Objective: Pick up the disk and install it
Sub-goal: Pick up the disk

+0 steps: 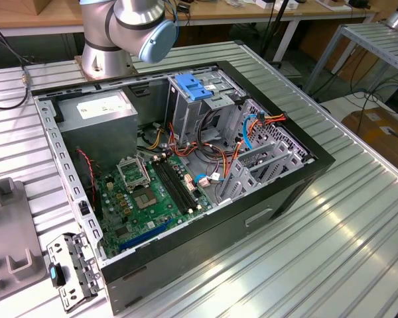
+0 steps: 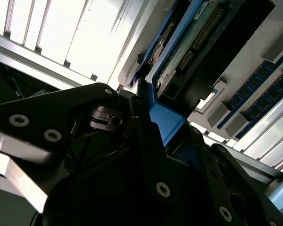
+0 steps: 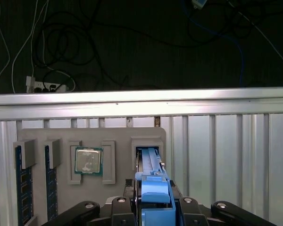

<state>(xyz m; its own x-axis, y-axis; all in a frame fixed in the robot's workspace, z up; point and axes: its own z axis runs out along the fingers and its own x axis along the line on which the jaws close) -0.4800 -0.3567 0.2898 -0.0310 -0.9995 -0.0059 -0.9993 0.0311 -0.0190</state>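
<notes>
In the first wrist view the disk [image 3: 151, 165] stands on edge in a slot of a grey holder plate [image 3: 118, 136], its blue side rail [image 3: 155, 188] facing the camera. My gripper [image 3: 153, 202] is shut on the disk, with a dark finger pressed against each side of the rail. In the second wrist view the disk [image 2: 188, 42] shows its green circuit board and a connector row, and its blue rail [image 2: 165, 117] is pinched in the gripper [image 2: 148, 110]. In the exterior view the open computer case [image 1: 285, 185] lies on the table, with the arm's base [image 1: 103, 46] behind it.
The case holds a drive cage with a blue handle [image 1: 192, 86], a grey power supply [image 1: 99, 109], a green motherboard [image 1: 152, 192] and loose cables. The holder plate also carries memory sticks [image 3: 21, 183] and a processor [image 3: 88, 160]. A table rail [image 3: 141, 106] and floor cables lie beyond.
</notes>
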